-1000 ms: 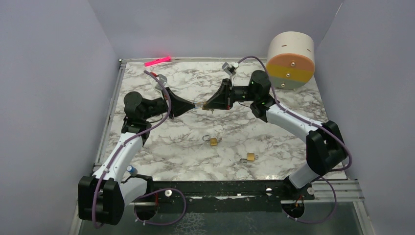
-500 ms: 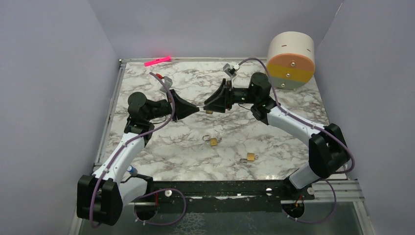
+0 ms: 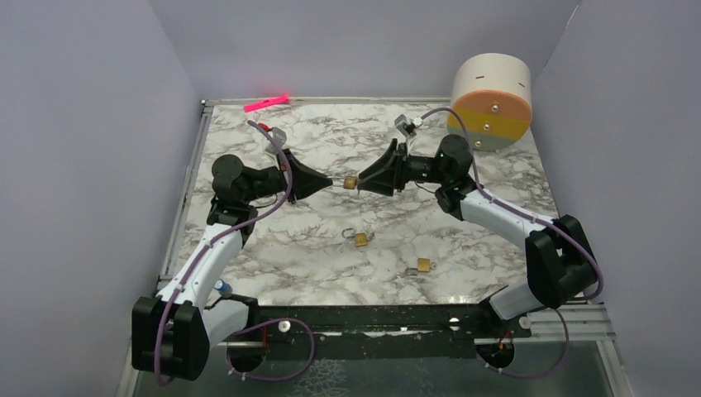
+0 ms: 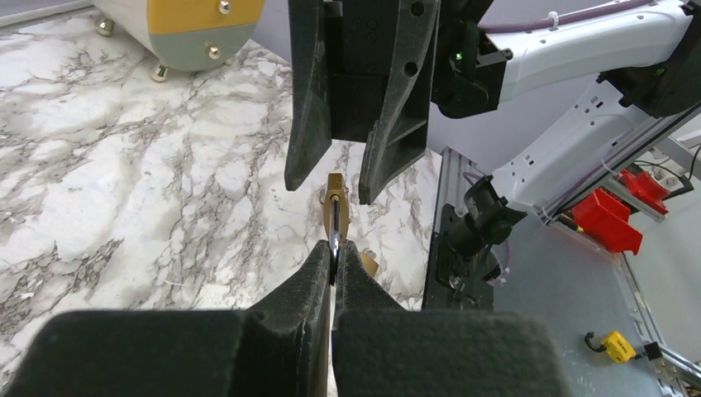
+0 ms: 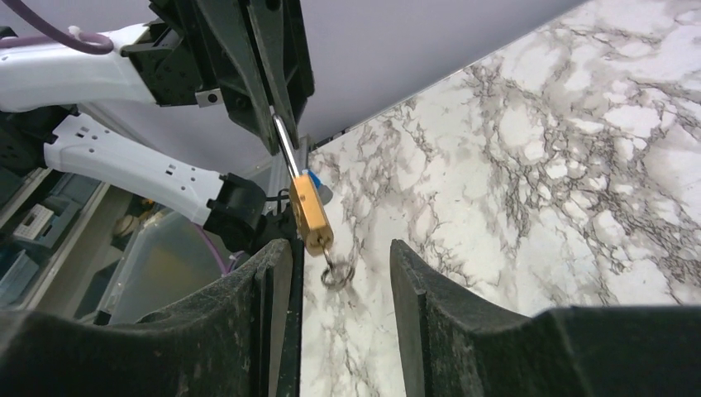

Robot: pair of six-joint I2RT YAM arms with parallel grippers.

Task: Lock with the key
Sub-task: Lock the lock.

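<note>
**A:** Where's the key (image 5: 328, 258)?

**B:** Sitting in the bottom of the lock (image 5: 312, 213). The lock hangs in the air by its shackle (image 4: 334, 227), which the left pincer (image 4: 333, 248) clamps tight.

**A:** How will it handle?

**B:** It looks tiny, thin, stiff and probably slick. I'd pinch its ringed end flat-on.

**A:** What's changed?

**B:** A second ago the right pincer (image 5: 340, 252) was closed at the lock. Now it stands wide and drawn back, with the key untouched between its fingers.

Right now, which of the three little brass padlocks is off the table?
The raised padlock, pinched by its shackle in the left end effector; the middle padlock and the nearest padlock lie on the marble table.
</note>
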